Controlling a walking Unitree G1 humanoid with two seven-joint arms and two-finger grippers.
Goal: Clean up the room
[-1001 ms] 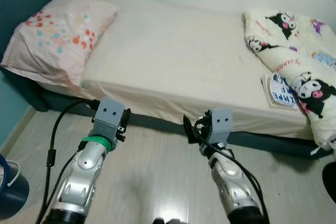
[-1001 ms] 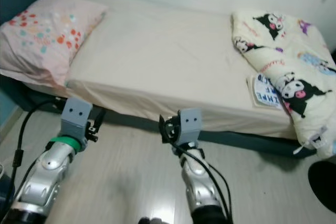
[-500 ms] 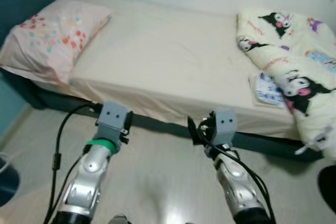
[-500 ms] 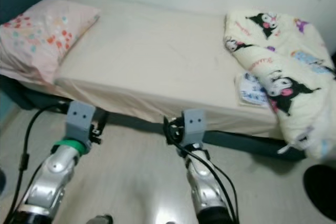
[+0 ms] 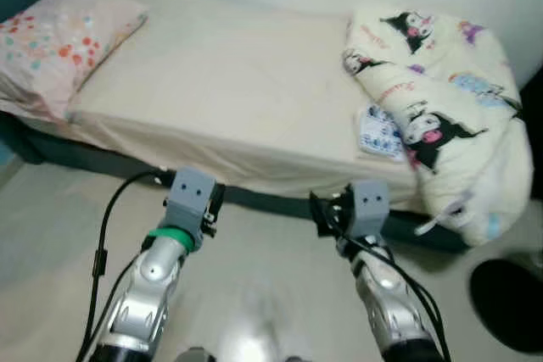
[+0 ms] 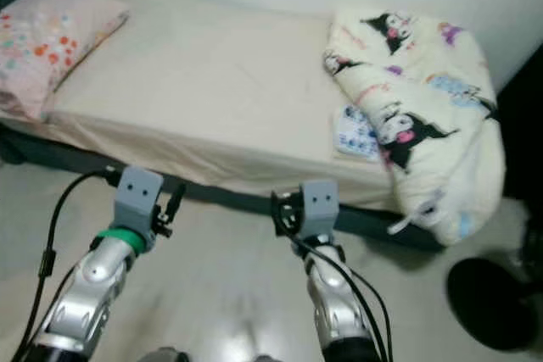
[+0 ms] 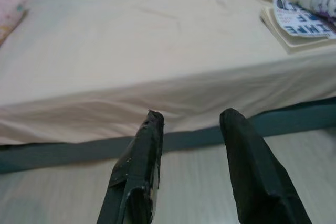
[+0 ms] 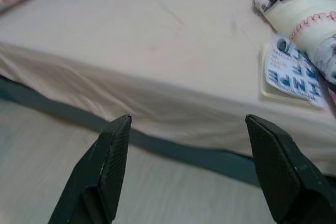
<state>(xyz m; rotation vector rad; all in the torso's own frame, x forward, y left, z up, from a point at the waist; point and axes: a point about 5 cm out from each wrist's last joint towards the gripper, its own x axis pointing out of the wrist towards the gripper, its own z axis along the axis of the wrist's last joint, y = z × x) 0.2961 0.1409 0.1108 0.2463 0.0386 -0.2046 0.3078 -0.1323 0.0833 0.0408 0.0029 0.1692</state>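
Pale wooden flooring runs up to a low bed (image 5: 229, 82) with a cream sheet, and the clutter to tidy sits at the right of the frame: a bunched comforter (image 5: 441, 91), cream with black-and-white cartoon characters, spilling over the mattress edge. It looks soft, bulky and light, likely to sag and slip, so a fold or corner near the hanging edge seems the best place to pinch. Touching its left side lies a thin booklet (image 5: 377, 133) with blue lettering, probably stiff enough to lift by an edge. A pink dotted pillow (image 5: 51, 40) rests at upper left. Both end effectors hover over the floor short of the bed, the left end effector (image 7: 191, 124) parted slightly, the right end effector (image 8: 189, 124) spread wide, both empty.
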